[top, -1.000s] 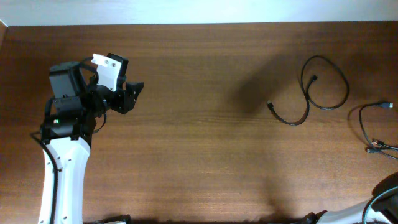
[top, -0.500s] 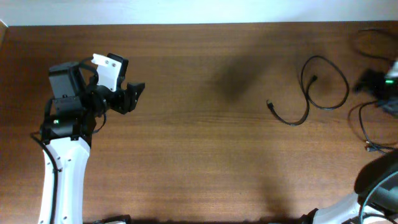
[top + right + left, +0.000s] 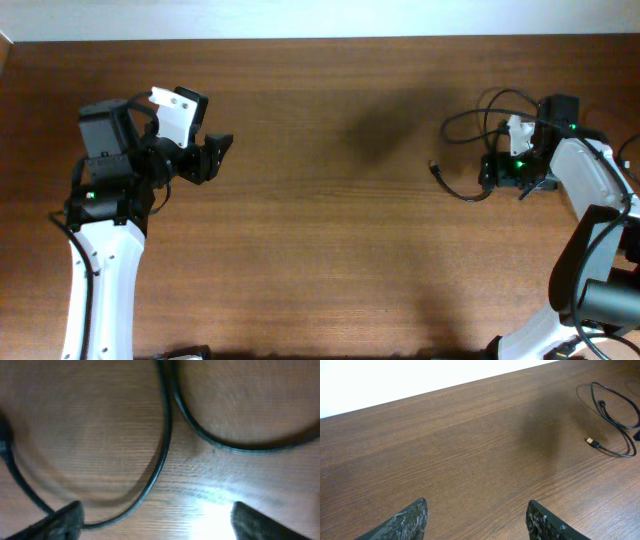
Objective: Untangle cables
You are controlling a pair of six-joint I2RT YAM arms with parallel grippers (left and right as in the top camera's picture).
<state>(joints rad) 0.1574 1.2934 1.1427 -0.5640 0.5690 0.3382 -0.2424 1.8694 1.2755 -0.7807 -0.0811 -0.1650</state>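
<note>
A thin black cable [image 3: 450, 187] lies in loose loops on the right half of the wooden table, with its metal plug end [image 3: 433, 168] pointing left. My right gripper [image 3: 505, 170] hovers low over its loop. In the right wrist view its fingers [image 3: 155, 517] are open, and two strands [image 3: 169, 425] cross the table between and ahead of them; one strand runs by the left fingertip. My left gripper [image 3: 215, 150] is open and empty at the far left. The left wrist view shows its open fingers [image 3: 477, 515] and the cable's plug [image 3: 590, 440] far off.
The table's far edge [image 3: 320, 40] meets a white wall. A second thin cable at the far right edge [image 3: 628, 150] is mostly hidden behind the right arm [image 3: 590, 190]. Bare wood [image 3: 330, 220] lies between the two arms.
My right arm has come in from the right edge and moved left over the cable loop. The left arm has not moved.
</note>
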